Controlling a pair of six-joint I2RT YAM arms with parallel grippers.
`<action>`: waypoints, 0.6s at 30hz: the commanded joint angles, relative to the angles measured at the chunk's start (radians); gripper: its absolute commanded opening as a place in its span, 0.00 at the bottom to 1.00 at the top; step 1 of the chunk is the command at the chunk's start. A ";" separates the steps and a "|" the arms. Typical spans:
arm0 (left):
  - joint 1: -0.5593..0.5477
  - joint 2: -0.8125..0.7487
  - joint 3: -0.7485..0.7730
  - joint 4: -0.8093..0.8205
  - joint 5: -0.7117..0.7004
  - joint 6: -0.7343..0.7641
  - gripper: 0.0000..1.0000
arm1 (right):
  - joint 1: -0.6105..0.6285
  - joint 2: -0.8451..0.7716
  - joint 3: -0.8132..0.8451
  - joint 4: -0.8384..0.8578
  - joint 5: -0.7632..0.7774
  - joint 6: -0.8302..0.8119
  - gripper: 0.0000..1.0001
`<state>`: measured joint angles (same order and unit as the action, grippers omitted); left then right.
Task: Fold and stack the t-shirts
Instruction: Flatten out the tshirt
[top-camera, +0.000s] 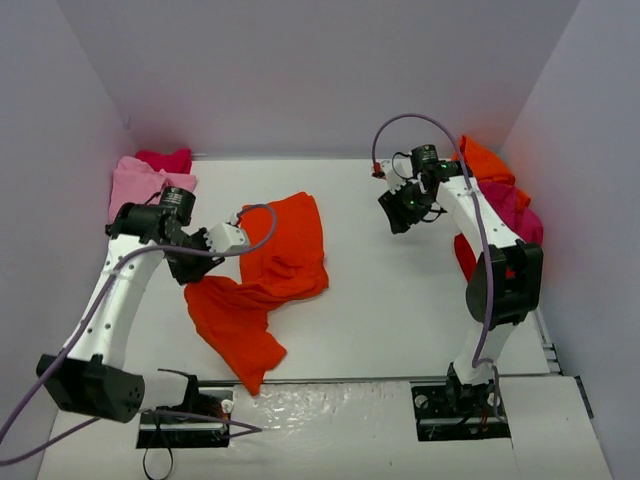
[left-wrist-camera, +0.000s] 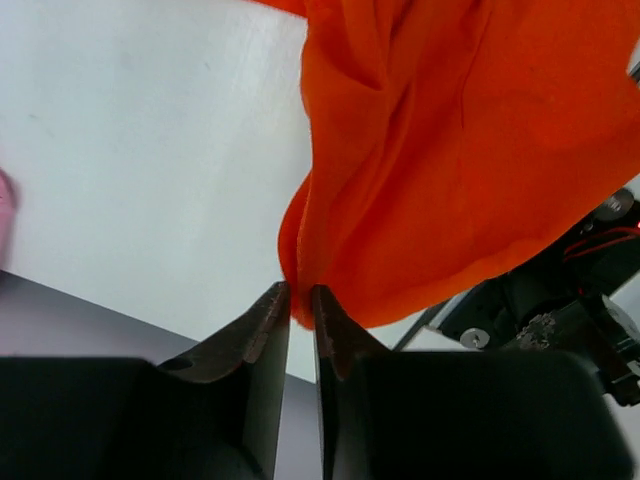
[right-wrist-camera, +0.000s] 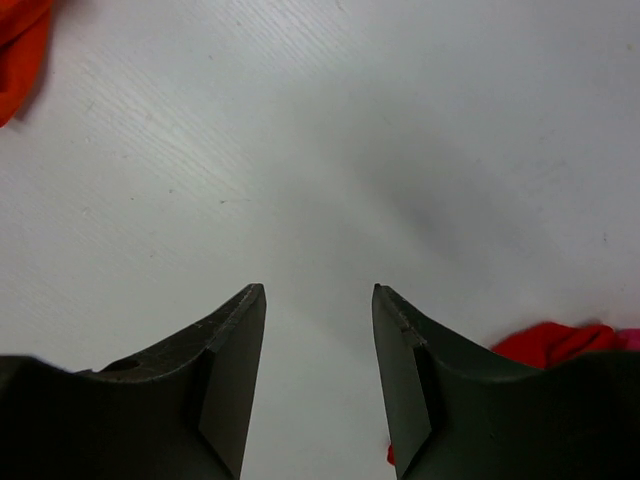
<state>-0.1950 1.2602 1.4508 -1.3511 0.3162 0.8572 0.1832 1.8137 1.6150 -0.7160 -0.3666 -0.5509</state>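
A crumpled orange-red t-shirt (top-camera: 285, 255) lies across the middle of the table. My left gripper (top-camera: 240, 232) is at its left edge. In the left wrist view the jaws stand only a sliver apart, and my left gripper (left-wrist-camera: 300, 290) is shut on a fold of this t-shirt (left-wrist-camera: 460, 150), which hangs lifted off the table. My right gripper (top-camera: 400, 215) hovers open over bare table at the back right. Nothing lies between the fingers of my right gripper (right-wrist-camera: 318, 290). A corner of the orange-red t-shirt (right-wrist-camera: 20, 50) shows at that view's top left.
A light pink t-shirt (top-camera: 135, 182) and a magenta one (top-camera: 165, 158) sit in the back left corner. At the right wall an orange t-shirt (top-camera: 485, 160), a magenta one (top-camera: 512, 200) and a red one (top-camera: 464, 255) lie heaped behind my right arm. Red cloth (right-wrist-camera: 550, 345) peeks beside the right finger.
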 joint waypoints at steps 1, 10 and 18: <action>0.045 0.094 -0.060 -0.012 -0.128 0.018 0.16 | 0.065 0.021 0.043 -0.016 -0.024 0.018 0.44; 0.188 0.137 0.068 -0.018 0.009 0.038 0.70 | 0.122 0.046 0.084 -0.051 -0.014 -0.029 0.46; 0.128 0.339 0.205 0.178 0.145 -0.114 0.69 | 0.181 0.167 0.235 -0.072 -0.010 0.015 0.46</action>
<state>-0.0260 1.4931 1.5927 -1.2992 0.3642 0.8360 0.3298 1.9541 1.7804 -0.7677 -0.3676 -0.5628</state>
